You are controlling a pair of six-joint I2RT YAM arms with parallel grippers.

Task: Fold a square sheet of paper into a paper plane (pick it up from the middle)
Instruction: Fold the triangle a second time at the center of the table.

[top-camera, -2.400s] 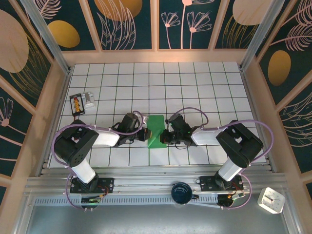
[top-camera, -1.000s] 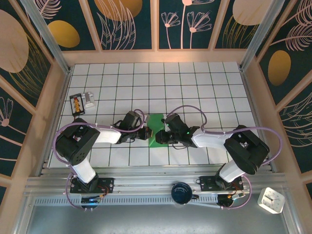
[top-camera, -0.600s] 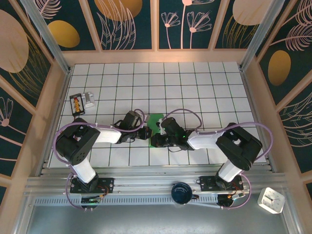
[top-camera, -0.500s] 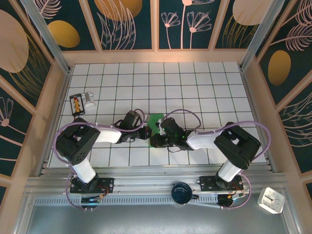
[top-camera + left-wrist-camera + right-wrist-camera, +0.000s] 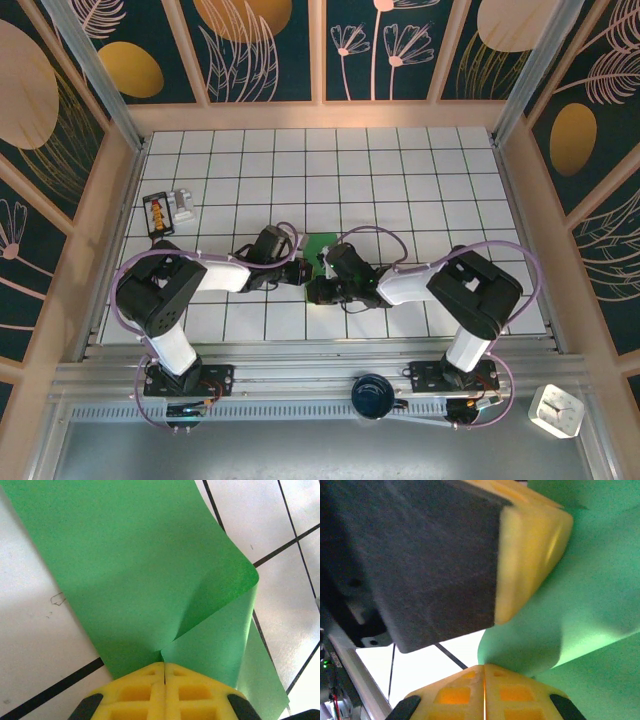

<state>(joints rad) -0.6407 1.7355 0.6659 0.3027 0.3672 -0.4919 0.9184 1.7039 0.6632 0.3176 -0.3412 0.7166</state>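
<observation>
Paper (image 5: pixel 321 247) is sitting in the middle of the table (image 5: pixel 400 180), a bit toward the near side, and both wrists are crowding in on it. From above, the left gripper (image 5: pixel 298 272) is coming at it from the left and the right gripper (image 5: pixel 318 288) from the right, almost touching. Wide rows of bare tile are lying beyond the paper, so I would say any lift or swing should be heading that way. The near rail (image 5: pixel 320 350) is leaving little room behind them. A small box (image 5: pixel 158 213) is sitting well apart, near the left wall.

On the left wrist, the yellow fingers (image 5: pixel 135 690) are clenched together with a puckered bit of the paper caught in the tip. The sheet is spreading away over the tiles, and one flap is curling over into a rounded, unpressed bend on the right.

On the right wrist, the fingers (image 5: pixel 455 692) are closing flat too, and a curl of green is running down into their seam, so they seem to be pinching the paper as well. The left arm's finger (image 5: pixel 530 555) is looming just beside them. Two grips this close are risking a tear or a stray crumple. To my eye the edges need lining up gently before that loose bend is pressed into a crease.
</observation>
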